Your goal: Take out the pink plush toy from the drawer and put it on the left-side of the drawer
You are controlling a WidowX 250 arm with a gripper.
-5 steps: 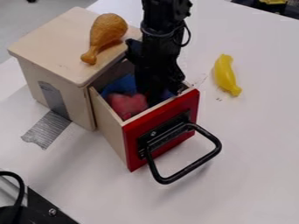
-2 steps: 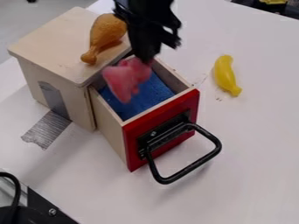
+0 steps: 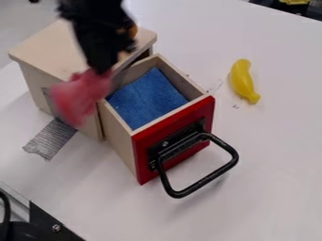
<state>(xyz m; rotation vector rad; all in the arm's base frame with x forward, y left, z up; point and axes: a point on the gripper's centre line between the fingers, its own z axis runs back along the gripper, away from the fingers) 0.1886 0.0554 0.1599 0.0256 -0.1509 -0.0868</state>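
The black gripper (image 3: 104,68) hangs over the front left part of the wooden cabinet, shut on the pink plush toy (image 3: 78,98). Blurred, the toy dangles below the gripper, in front of the cabinet's front left edge and left of the drawer. The drawer (image 3: 171,136) stands pulled out, with a red front and black handle; a blue cloth (image 3: 148,100) lies inside it.
The wooden cabinet (image 3: 47,47) has an orange-brown drumstick (image 3: 132,31) on top, mostly behind the arm. A yellow banana (image 3: 243,81) lies right of the drawer on the white table (image 3: 270,155). Grey tape (image 3: 50,139) runs from the cabinet's side to the table.
The gripper has risen out of the drawer with the pink toy and moved left, past the drawer's left wall. The blue cloth inside is now uncovered.
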